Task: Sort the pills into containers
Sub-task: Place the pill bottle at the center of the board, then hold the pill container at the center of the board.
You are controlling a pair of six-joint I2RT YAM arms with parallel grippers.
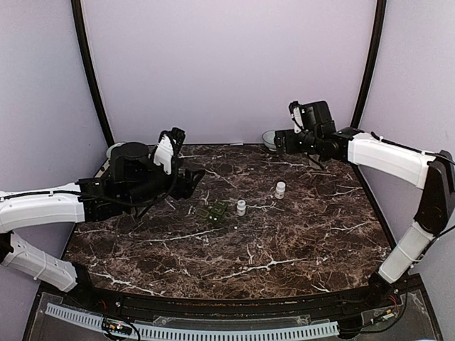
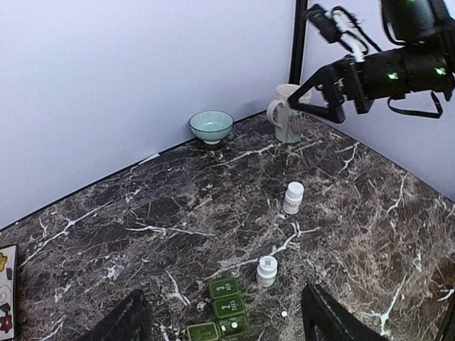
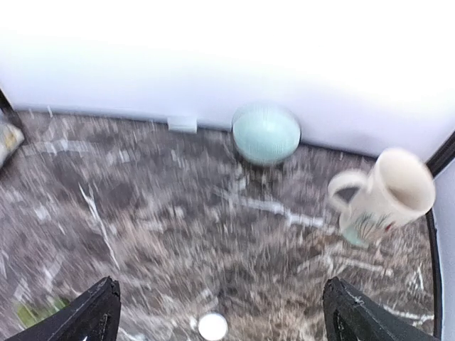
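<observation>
A green pill organizer [image 1: 213, 212] lies mid-table; in the left wrist view [image 2: 226, 311] one of its compartments is open with white pills inside. A loose white pill [image 2: 284, 313] lies beside it. Two white pill bottles [image 1: 241, 207] [image 1: 280, 189] stand upright to its right, also seen in the left wrist view [image 2: 266, 271] [image 2: 293, 197]. My left gripper [image 1: 193, 180] is open and empty, held just left of the organizer. My right gripper [image 1: 280, 143] is open and empty, raised at the back right. The right wrist view is blurred and shows one bottle cap [image 3: 212, 326].
A pale blue bowl [image 2: 212, 126] [image 3: 266, 133] and a white mug [image 2: 286, 122] [image 3: 387, 192] stand by the back wall. A plate edge [image 1: 114, 149] shows at the back left behind my left arm. Black frame posts rise at both back corners.
</observation>
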